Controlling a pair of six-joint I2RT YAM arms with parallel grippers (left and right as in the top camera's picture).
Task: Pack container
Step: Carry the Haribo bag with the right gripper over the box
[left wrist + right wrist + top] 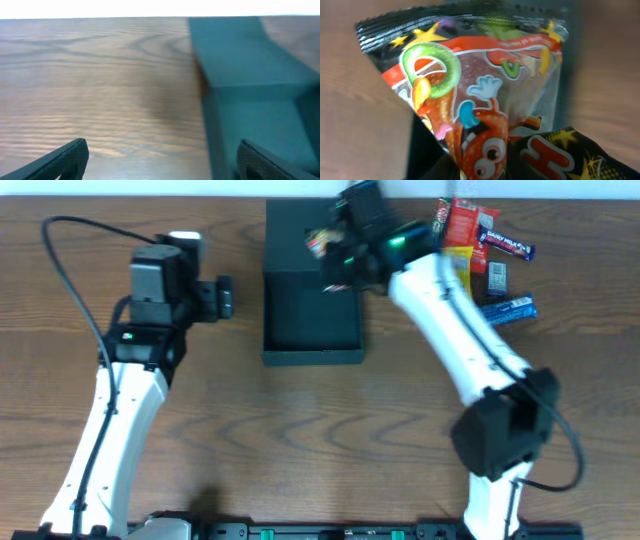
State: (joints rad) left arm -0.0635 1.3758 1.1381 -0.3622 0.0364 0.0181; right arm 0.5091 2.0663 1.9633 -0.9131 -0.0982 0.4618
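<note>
The container [310, 320] is a shallow black box at the table's middle back, open, with its flap lid [295, 225] lying flat behind it. My right gripper [335, 262] hangs over the box's far part, shut on a colourful gummy packet [322, 246]. In the right wrist view that packet [480, 95] fills the frame, pinched at its lower end in my right gripper [490, 167], whose fingers are mostly hidden. My left gripper [222, 298] stands open just left of the box. Its fingers [65, 160] frame bare wood, with the container wall [250, 115] at the right.
A pile of snack packets lies at the back right: a red packet [465, 225], a dark bar [505, 248] and a blue bar [508, 308]. The right arm [460, 330] stretches diagonally across the table from the front right. Bare wood surrounds the box.
</note>
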